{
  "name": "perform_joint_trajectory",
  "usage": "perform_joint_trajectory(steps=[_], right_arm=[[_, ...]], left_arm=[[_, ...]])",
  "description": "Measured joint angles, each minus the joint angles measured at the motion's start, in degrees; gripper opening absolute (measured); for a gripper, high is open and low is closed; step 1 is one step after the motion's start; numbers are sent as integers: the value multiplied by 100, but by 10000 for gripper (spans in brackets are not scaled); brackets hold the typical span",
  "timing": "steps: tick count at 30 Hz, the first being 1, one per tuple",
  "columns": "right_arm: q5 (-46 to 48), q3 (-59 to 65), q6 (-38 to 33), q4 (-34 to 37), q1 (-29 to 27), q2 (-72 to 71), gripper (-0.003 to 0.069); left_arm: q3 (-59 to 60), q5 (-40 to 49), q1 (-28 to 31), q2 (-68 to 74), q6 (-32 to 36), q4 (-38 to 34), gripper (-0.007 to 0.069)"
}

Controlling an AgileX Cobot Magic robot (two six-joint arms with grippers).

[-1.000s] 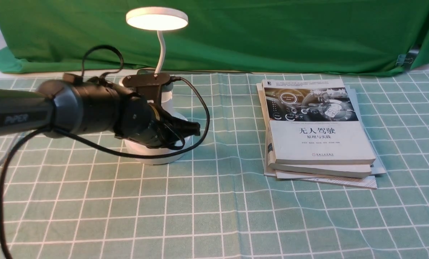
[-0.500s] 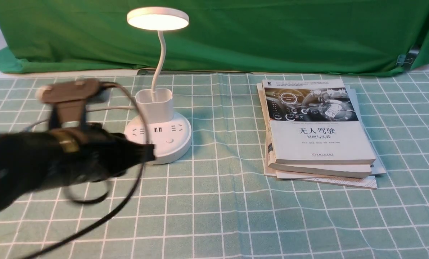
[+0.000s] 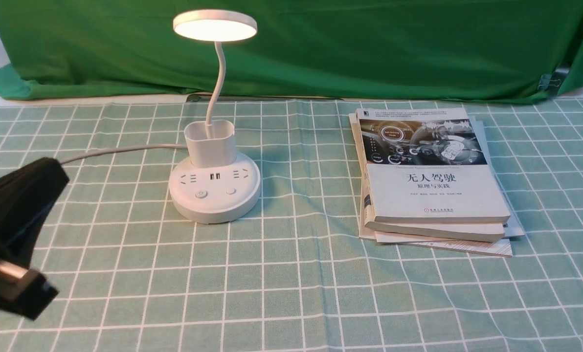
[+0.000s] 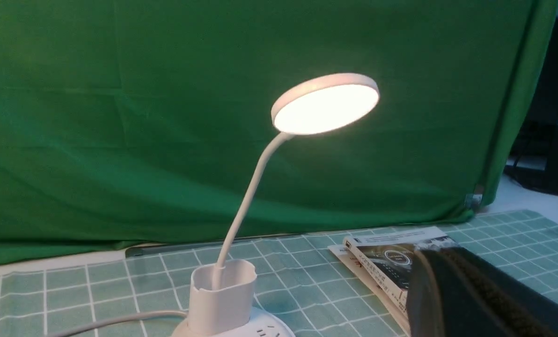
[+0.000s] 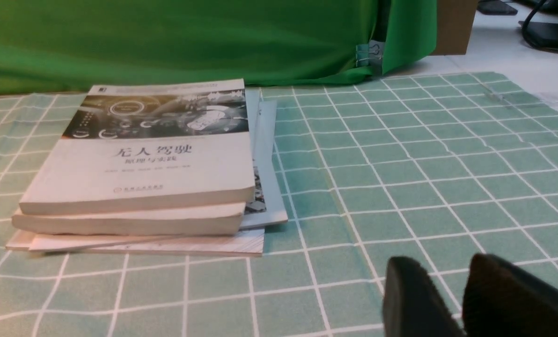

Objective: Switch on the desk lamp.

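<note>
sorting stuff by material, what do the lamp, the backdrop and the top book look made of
Desk lamp: likely smooth white plastic, going by its even, molded base and cup.
Backdrop: green fabric, matte, shown by its soft folds and creases.
Top book: paper with a smooth printed cover, perhaps laminated; the page block shows at its edge.

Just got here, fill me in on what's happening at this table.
The robot is on a lamp-lighting job, and the desk lamp is lit. Neither arm is handling it: the left gripper is off to the lamp's left, touching nothing visible. The stack of books sits to the lamp's right, also unhandled.
</note>
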Motion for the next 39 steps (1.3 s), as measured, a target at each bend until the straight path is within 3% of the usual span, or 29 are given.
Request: perform_joint_trajectory(steps=[9, 14, 18, 20, 26, 36, 39], right_arm=[[0, 0, 0, 0, 0, 0, 239], [0, 0, 0, 0, 0, 0, 239], [0, 0, 0, 0, 0, 0, 239], [0, 0, 0, 0, 0, 0, 239], [1, 0, 0, 0, 0, 0, 239], [2, 0, 0, 0, 0, 0, 239], [2, 0, 0, 0, 0, 0, 239]], left_arm=[[364, 8, 0, -147, 7, 26, 1], [774, -411, 91, -348, 51, 21, 1], [1752, -1503, 907, -1082, 195, -203, 1], [1828, -1602, 1126, -1273, 200, -216, 1], [1870, -536, 2113, -2441, 215, -194, 1], [1880, 2038, 2209, -2647, 372, -433, 1], [1880, 2096, 2209, -2652, 553, -468, 1]])
